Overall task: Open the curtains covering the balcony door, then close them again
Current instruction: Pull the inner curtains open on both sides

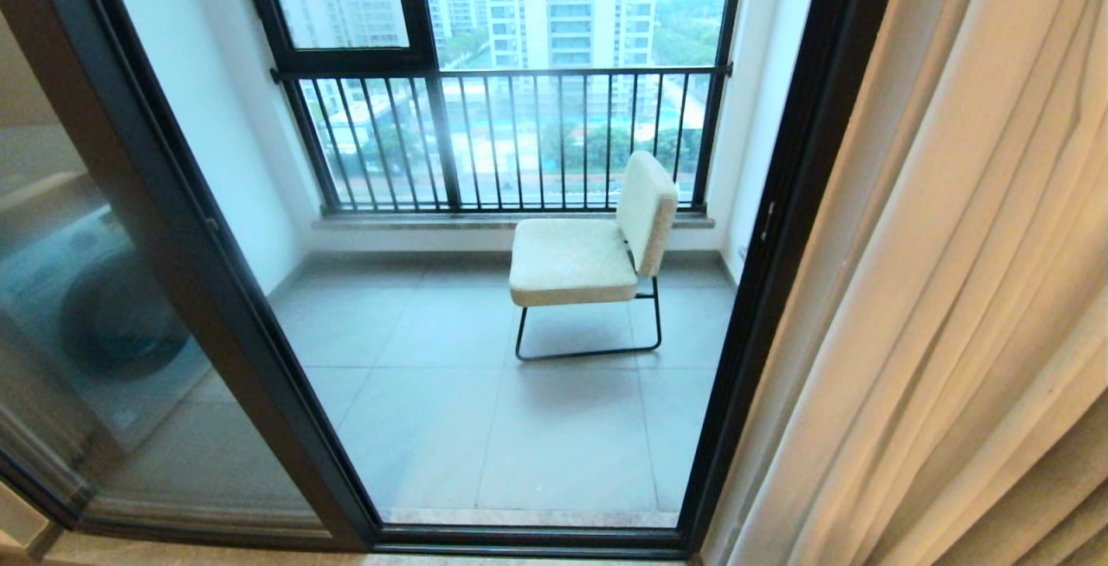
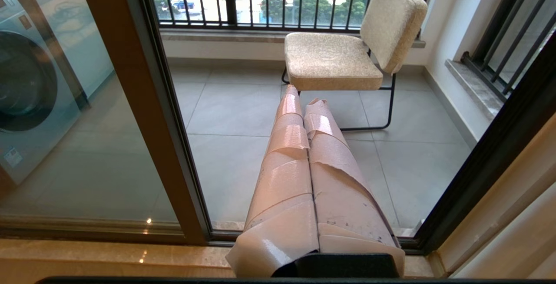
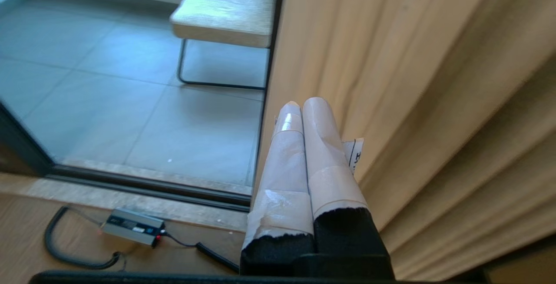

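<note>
**Curtains gathered at the right, balcony door uncovered**

The curtains (image 1: 943, 289), pale beige pleated drapes, hung bunched along the right side of the head view, beside the dark frame of the balcony door (image 1: 762, 272). The glass stood uncovered, and through it showed the grey tiled balcony floor (image 1: 450, 376), a cream upholstered chair (image 1: 589, 246) on a thin black metal frame, and a dark railing (image 1: 511, 142) with vertical bars before tall apartment blocks. At the left, behind another glass pane, a front-loading washing machine (image 1: 95, 324) could be made out.

Neither arm appeared in the head view. In the left wrist view, the left hand (image 2: 302, 97) pointed toward the chair across the door's sill, its tape-wrapped fingers (image 2: 286, 145) pressed together on nothing. In the right wrist view, the right hand (image 3: 304, 104) sat just beside the curtains' inner edge, its taped fingers (image 3: 323, 153) likewise together and holding no fabric; whether they touched the cloth could not be told. A small paper tag (image 3: 354, 153) with black marks stuck out beside the right fingers, its writing too cut off to read.

On the wooden indoor floor (image 3: 26, 214) near the sill lay a grey power adapter (image 3: 132, 226) with a black cable (image 3: 65, 249); its label carried print too small to read, and a red light glowed at one end. A sticker on the washing machine's front was also illegible.
</note>
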